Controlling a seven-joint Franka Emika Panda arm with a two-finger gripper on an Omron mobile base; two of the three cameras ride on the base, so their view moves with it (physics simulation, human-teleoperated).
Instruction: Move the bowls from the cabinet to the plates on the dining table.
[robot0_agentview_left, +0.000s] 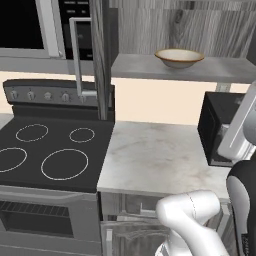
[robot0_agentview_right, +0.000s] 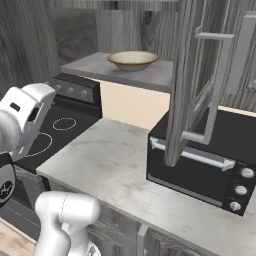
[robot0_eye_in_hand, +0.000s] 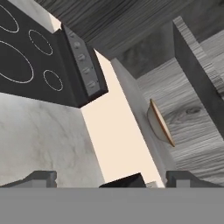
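A pale cream bowl (robot0_agentview_left: 179, 57) (robot0_agentview_right: 132, 60) sits upright on the lower shelf of the open grey wood-grain cabinet (robot0_agentview_left: 145, 67) (robot0_agentview_right: 150, 75). In the rolled hand view the bowl (robot0_eye_in_hand: 159, 122) appears on its side against the cabinet (robot0_eye_in_hand: 197, 100) shelf. My gripper (robot0_eye_in_hand: 116, 180) is open, its dark fingertips (robot0_eye_in_hand: 41, 178) spread wide with nothing between them, and it hangs well short of the bowl, over the counter. The cabinet doors (robot0_agentview_left: 102, 55) (robot0_agentview_right: 187, 80) stand swung open. The plates and the dining table are out of view.
A black stove (robot0_agentview_left: 50, 150) (robot0_agentview_right: 55, 130) (robot0_eye_in_hand: 26, 52) with ring burners lies left of the marbled counter (robot0_agentview_left: 155, 155) (robot0_agentview_right: 115, 165). A black boxy oven (robot0_agentview_left: 220, 125) (robot0_agentview_right: 200, 160) stands on the counter's right, below the open right door.
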